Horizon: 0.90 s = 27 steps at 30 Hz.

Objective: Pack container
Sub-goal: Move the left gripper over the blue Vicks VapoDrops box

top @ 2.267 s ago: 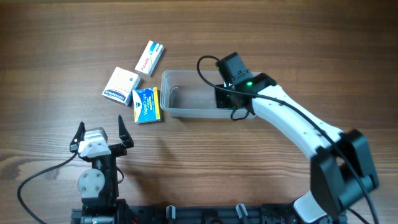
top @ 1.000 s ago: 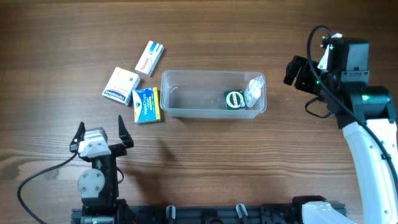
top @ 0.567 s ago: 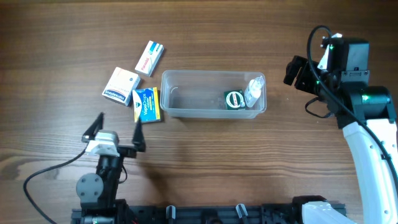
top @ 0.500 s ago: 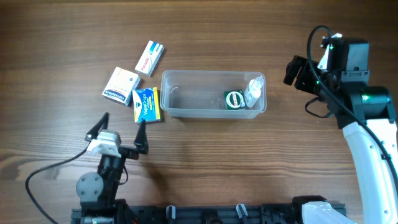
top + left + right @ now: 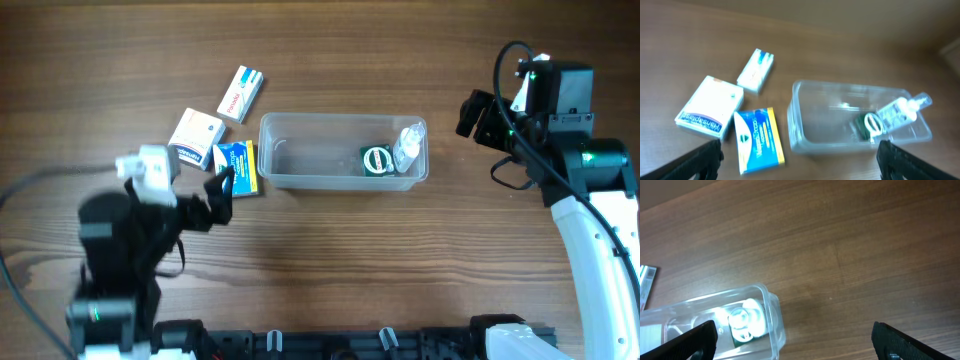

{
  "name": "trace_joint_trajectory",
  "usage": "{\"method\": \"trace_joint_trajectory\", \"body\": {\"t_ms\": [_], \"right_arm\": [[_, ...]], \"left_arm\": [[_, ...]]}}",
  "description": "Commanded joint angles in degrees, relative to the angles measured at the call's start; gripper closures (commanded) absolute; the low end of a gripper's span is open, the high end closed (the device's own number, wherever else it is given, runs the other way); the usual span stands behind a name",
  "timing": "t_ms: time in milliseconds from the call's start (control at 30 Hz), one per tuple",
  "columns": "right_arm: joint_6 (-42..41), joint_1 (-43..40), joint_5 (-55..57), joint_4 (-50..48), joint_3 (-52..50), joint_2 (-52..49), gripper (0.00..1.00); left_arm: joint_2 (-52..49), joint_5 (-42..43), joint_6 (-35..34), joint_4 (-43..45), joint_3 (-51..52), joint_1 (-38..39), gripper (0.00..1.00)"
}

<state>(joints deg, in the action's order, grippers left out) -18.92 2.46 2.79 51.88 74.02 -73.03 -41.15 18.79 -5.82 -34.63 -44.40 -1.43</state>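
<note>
The clear container (image 5: 300, 178) lies mid-table with a square green box (image 5: 376, 160) and a small clear bottle (image 5: 408, 146) at its right end. My left gripper (image 5: 190, 190) hangs open just left of and below a blue-and-yellow box (image 5: 237, 167). In the left wrist view the container (image 5: 795, 120), green box, bottle (image 5: 900, 107) and blue-and-yellow box (image 5: 759, 140) lie ahead of the open left gripper (image 5: 800, 170). My right gripper (image 5: 480, 120) stands open and empty right of the container. Its wrist view shows the container's corner (image 5: 774, 315) and the bottle (image 5: 746, 320).
Left of the container lie a white box with blue print (image 5: 195, 135) and a white box with red print (image 5: 240, 93). Both also show in the left wrist view, the blue-printed box (image 5: 710, 107) and the red-printed box (image 5: 756, 70). Bare wood surrounds the right gripper.
My left arm has risen from the table's front edge and moved toward the boxes, its gripper staying open. The right arm has not moved in the last second.
</note>
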Motion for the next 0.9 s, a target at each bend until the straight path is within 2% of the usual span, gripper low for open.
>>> {"method": "trace_joint_trajectory", "body": {"t_ms": [0, 200, 400, 533, 567, 633, 767, 867], "right_arm": [[0.85, -0.09, 0.35, 0.00, 0.59, -0.04, 0.00], [0.83, -0.07, 0.35, 0.00, 0.59, -0.04, 0.00], [0.85, -0.09, 0.35, 0.00, 0.59, -0.04, 0.00], [0.85, -0.09, 0.33, 0.00, 0.59, -0.04, 0.00], [0.83, -0.09, 0.35, 0.00, 0.59, -0.04, 0.00], [0.85, -0.09, 0.35, 0.00, 0.59, -0.04, 0.00], [0.85, -0.09, 0.35, 0.00, 0.59, -0.04, 0.00], [0.85, -0.09, 0.35, 0.00, 0.59, -0.04, 0.00]], "left_arm": [[-14.01, 1.18, -0.68, -4.46, -7.28, 0.20, 0.00], [-25.92, 1.79, -1.29, -3.39, -7.37, 0.20, 0.00], [-31.23, 3.76, -1.05, -2.03, -7.37, 0.85, 0.00], [-32.65, -3.45, -1.11, 0.24, -7.37, 3.65, 0.01], [-33.35, -9.29, -2.03, 1.27, -7.37, 6.08, 0.01], [-34.05, -14.78, -2.60, 1.99, -7.37, 8.13, 0.01], [-35.54, -18.34, -2.60, 3.69, -7.37, 9.97, 0.02], [-37.03, -18.53, -3.56, 5.25, -7.37, 9.94, 0.09]]}}
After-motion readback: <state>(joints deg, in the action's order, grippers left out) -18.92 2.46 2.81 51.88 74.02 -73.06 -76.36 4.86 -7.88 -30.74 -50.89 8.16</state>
